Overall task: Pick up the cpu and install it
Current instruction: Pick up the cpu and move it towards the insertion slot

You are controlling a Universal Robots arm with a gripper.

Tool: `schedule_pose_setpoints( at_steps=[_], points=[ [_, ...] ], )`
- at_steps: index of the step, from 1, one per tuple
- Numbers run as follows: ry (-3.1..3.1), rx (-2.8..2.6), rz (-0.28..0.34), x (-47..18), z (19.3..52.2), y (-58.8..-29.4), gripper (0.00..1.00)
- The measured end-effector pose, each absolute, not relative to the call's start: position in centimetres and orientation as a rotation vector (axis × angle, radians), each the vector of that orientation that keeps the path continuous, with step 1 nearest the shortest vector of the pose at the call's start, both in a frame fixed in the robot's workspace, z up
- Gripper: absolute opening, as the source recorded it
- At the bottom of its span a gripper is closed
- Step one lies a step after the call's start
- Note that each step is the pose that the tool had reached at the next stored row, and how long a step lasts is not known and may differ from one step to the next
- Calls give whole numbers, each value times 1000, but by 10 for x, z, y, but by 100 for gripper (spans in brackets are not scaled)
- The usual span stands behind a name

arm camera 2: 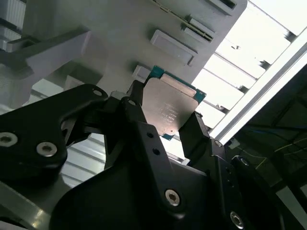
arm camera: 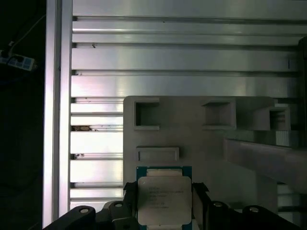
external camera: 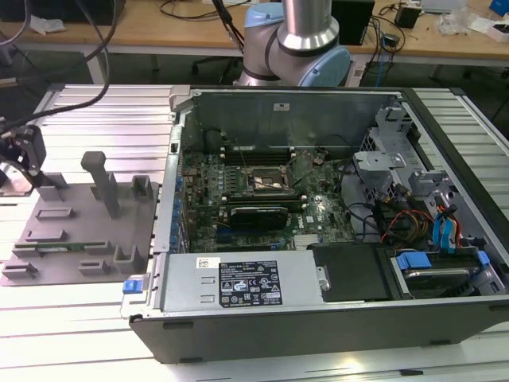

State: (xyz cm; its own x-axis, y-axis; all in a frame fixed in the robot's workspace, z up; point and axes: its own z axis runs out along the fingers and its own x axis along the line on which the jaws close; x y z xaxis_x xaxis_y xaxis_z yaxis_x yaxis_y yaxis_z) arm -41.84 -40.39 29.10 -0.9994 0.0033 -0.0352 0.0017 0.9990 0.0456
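The ribbed aluminium worktop (external camera: 64, 334) carried a grey fixture tray (external camera: 79, 231) and an open computer case (external camera: 318, 334). The exterior view placed the gripper (external camera: 20, 159) above the tray, well apart from the case's socket (external camera: 266, 181). In both wrist views the cpu (arm camera: 164, 199) sat clamped between the gripper's fingers (arm camera 2: 136, 108), silvery top facing the cameras. The first wrist view's frame edge cut off part of the cpu.

A wooden bench (external camera: 159, 32) strewn with cables (external camera: 191, 9) stands behind the ribbed aluminium table (external camera: 79, 334).
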Motion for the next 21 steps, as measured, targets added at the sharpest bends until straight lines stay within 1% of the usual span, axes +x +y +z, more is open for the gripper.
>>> schedule_pose_setpoints(
  at_steps=[17,21],
  points=[
    [3106,4,71,-418,339,-400,55],
    [3105,4,71,-418,356,-399,55]
  ],
)
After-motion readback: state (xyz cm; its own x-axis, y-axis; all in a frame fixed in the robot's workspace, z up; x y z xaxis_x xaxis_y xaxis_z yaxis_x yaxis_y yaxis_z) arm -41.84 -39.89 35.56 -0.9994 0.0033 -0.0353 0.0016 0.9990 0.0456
